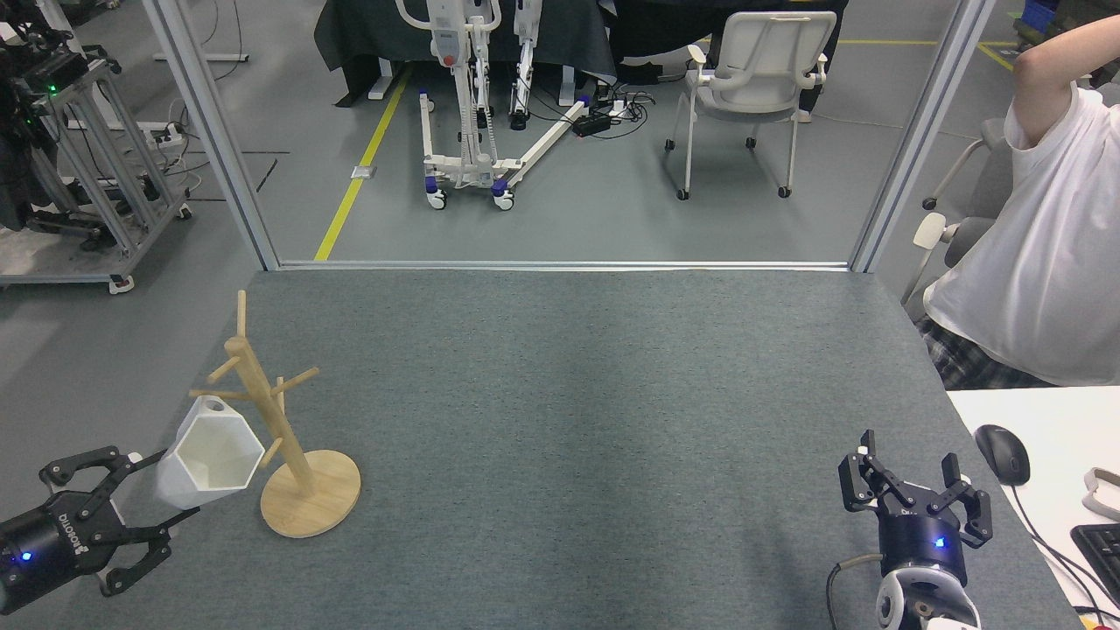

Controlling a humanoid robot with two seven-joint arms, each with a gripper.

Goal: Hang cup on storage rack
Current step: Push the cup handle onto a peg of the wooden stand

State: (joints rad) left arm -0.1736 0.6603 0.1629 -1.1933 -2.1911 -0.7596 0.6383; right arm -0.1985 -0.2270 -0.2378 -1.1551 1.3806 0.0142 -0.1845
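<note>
Head view: at lower left of the frame the cup [210, 455] is held in our left gripper at a left-hand peg of the storage rack [278, 429], mouth turned toward us, its small loop handle at the top against the peg; we cannot tell how far the peg passes through the loop. Our left gripper [131, 503] sits just below and left of the cup, fingers closed on the cup's lower end, and still grips it. Our right gripper [914, 490] rests open and empty at lower right. We judge the cup rigid, light, matte rather than slippery, and likely brittle if dropped; its facets give flat faces for opposed fingers, so the wall near the rim looks the best hold. The rack looks slim and easily tipped.
</note>
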